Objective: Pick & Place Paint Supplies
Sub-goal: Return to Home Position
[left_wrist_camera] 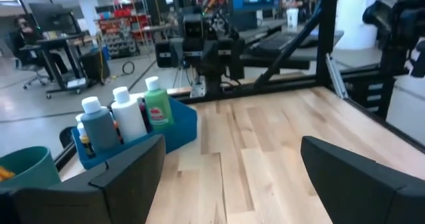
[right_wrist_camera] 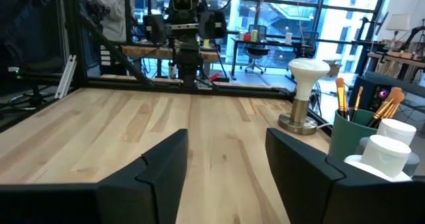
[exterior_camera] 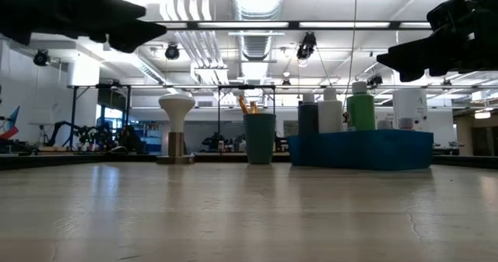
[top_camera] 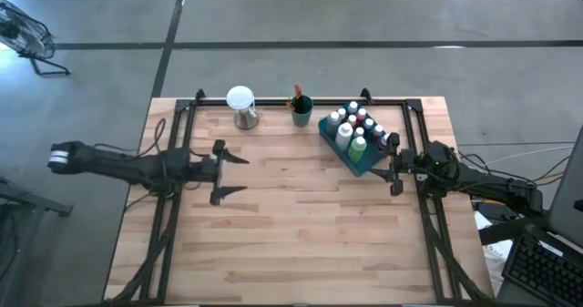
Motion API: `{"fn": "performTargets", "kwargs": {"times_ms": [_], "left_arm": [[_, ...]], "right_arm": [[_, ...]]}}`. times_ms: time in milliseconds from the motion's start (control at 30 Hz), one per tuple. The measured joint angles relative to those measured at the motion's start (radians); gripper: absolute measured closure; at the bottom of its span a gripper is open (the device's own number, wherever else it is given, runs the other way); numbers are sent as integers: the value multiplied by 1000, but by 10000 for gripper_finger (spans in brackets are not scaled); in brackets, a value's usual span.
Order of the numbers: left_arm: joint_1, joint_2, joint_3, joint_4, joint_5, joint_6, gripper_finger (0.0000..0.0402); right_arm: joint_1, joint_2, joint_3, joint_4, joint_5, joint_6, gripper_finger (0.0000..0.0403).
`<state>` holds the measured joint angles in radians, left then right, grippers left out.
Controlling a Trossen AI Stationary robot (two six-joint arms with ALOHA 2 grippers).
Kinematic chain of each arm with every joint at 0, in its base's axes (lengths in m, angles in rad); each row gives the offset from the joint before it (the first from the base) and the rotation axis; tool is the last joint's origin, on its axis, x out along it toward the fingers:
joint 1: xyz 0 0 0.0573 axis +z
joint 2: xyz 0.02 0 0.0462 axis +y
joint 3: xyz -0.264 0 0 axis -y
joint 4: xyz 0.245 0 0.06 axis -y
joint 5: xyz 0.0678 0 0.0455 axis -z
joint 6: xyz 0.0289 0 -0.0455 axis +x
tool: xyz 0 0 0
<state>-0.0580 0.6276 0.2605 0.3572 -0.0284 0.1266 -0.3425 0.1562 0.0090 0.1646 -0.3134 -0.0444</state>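
Note:
Several white-capped paint bottles (green, white, grey, red) stand upright in a teal tray at the table's far right; they also show in the low view. Thin brushes stand bristles-up in a teal cup left of the tray. My left gripper hovers open above the table's left middle, pointing right. My right gripper hovers open just right of the tray's near end, pointing left. From the right wrist, the bottles and brushes sit beside my open right gripper.
A round white-topped object on a metal base stands at the far edge, left of the cup. A dark metal frame runs along the far edge and both sides of the wooden table. Bare wood lies between the two grippers and toward the near edge.

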Motion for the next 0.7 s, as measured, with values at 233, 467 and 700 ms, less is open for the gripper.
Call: {"fn": "performTargets", "kwargs": {"times_ms": [233,467,700], "left_arm": [[4,-168,-114,-8,-11,1,46],[4,-311,-215,-3,-12,14,46],[4,-435,-251,-42,0,-4,46]], "right_arm": [[0,2,0,0,0,0,208],[0,3,0,0,0,0,227],[0,3,0,0,0,0,246]]}}
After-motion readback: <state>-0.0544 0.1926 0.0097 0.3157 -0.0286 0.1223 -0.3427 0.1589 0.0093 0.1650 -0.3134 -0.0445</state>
